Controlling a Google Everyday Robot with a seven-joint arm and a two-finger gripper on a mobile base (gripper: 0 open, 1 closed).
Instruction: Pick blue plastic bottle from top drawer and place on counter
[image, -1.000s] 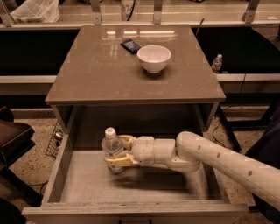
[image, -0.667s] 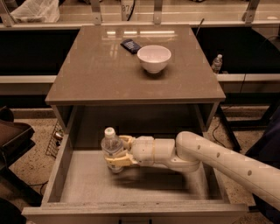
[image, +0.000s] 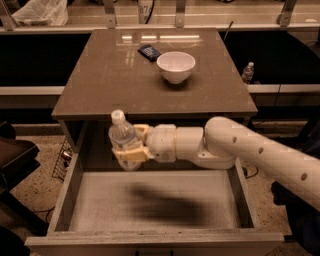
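**Desk:** Where does the bottle sit against the pincer?

**Operator:** Nearest me is the top drawer (image: 67, 195), standing open, with a dark shadow (image: 170, 205) across its speckled floor. My arm (image: 260, 150) comes in from the right over the back part of it. The pincer (image: 125, 146) at its end is clenched on the blue plastic bottle (image: 121, 132). The fingers (image: 131, 154) wrap the lower body from the right. The bottle's shoulder and white cap (image: 117, 116) stand free above them. The bottle looks to hang clear of the drawer floor, though I cannot see its base plainly.

**Desk:** Give me a count.

**Operator:** One drawer, one arm, one pincer, one bottle in it. Behind that is one table (image: 110, 75). On it I count one white bowl (image: 176, 66) and one small dark flat thing (image: 149, 52). That dark thing lies just left of the bowl and behind it, not touching it. Farther right, past the table's edge, one much smaller clear bottle (image: 247, 72) with a white cap stands by a pale ledge (image: 285, 88). So that makes two bottles in all. At the far left one white plastic bag (image: 40, 11) lies beyond the rail (image: 75, 22).

**Desk:** Which way does the held one point?

**Operator:** Cap up. Its long axis runs nearly vertical, with the cap leaning slightly left in my view. The cap reaches up across the table's front edge.
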